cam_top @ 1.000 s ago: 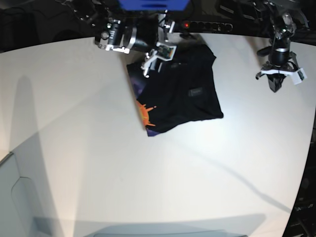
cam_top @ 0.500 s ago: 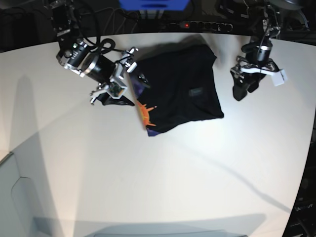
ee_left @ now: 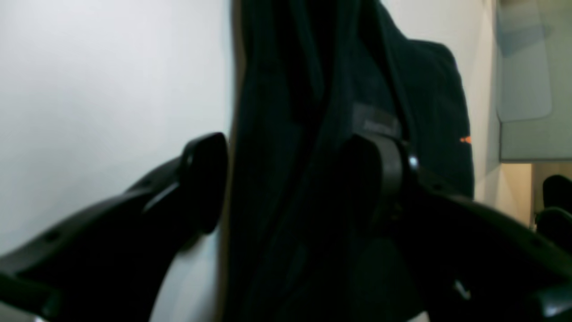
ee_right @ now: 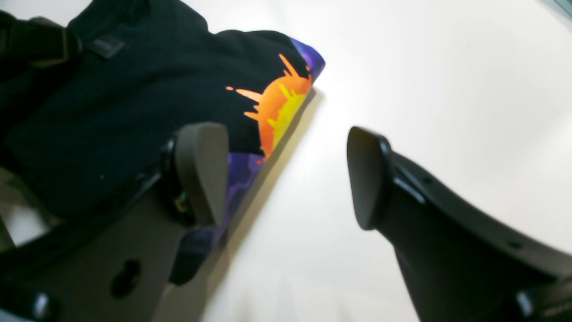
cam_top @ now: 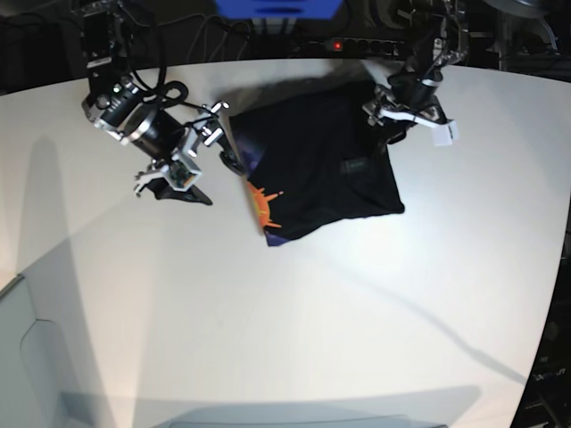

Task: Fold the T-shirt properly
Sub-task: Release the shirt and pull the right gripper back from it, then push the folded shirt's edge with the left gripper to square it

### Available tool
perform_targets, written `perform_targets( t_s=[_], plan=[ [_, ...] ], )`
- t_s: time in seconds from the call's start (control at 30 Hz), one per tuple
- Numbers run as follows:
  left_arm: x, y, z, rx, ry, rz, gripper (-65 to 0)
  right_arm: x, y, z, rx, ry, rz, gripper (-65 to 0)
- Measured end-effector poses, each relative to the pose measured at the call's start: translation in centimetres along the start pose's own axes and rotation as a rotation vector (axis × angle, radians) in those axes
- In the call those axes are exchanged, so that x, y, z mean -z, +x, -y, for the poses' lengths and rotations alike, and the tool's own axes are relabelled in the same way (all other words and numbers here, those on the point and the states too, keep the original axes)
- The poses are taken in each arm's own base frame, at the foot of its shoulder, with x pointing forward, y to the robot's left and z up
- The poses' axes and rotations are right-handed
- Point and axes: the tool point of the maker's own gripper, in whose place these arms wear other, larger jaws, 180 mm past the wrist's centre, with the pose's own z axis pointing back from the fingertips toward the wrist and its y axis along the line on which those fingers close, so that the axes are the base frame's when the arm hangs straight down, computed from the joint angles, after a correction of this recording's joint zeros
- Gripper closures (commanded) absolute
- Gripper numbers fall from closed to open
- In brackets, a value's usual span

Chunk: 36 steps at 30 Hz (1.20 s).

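Note:
The T-shirt (cam_top: 321, 169) lies folded into a rough square at the back middle of the white table, black with an orange and purple print along its left edge (ee_right: 277, 107). My left gripper (cam_top: 390, 134) is down at the shirt's upper right edge. In the left wrist view it (ee_left: 290, 179) stands open, with the dark fabric (ee_left: 313, 112) running between its fingers. My right gripper (cam_top: 203, 174) hovers open just left of the shirt. In the right wrist view it (ee_right: 286, 179) has one finger over the purple edge and bare table between its fingers.
A power strip (cam_top: 375, 45) with a red light and a blue box (cam_top: 277, 9) sit along the table's back edge. A grey bin (cam_top: 27, 357) stands at the front left corner, also seen as a grey bin (ee_left: 523, 67) in the left wrist view.
The right arm swung from the shirt's back left corner out to its left side. The left arm came in from the right onto the shirt's upper right edge, and its jaws opened.

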Motion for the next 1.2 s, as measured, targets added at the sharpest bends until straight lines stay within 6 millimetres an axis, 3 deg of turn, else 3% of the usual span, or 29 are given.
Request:
perform_targets(
  t_s=[0.2,0.27,0.37,0.53,0.73,0.93,1.03,1.2],
  plan=[
    [1.1,0.6,0.1,0.005,-0.011,0.003,-41.1,0.0,-0.1,-0.1,0.005,0.002,-0.001,-42.2],
    [1.4,0.5,0.0,-0.004,-0.009,0.000,-38.2,0.0,-0.1,-0.1,0.005,0.002,-0.003,-42.1],
    [1.3,0.0,-0.6,-0.010,0.002,-0.009,-23.5,-0.2,-0.2,0.4,0.009,-0.013,-0.004,-42.0],
    [2.1,0.1,-1.3,-0.021,0.012,-0.010,-0.2,-1.5,-0.1,4.0,0.047,-0.142,0.013,-42.0],
    [4.0,1.0,-1.2,0.028,-0.024,-0.077,0.0,-4.3,0.0,9.3,0.098,-0.342,0.043,-41.9],
    [8.6,1.9,1.5,0.233,-0.099,-0.264,-0.1,-7.0,-0.9,12.1,0.132,-0.466,0.040,-41.9],
    [11.2,2.1,3.6,0.411,-0.138,-0.338,-0.1,-8.4,-1.3,13.2,0.136,-0.515,0.033,-41.9],
    [15.7,1.2,7.7,0.871,-0.187,-0.423,-0.1,-10.6,-2.8,14.2,0.153,-0.580,-0.001,-41.9]
  ],
)
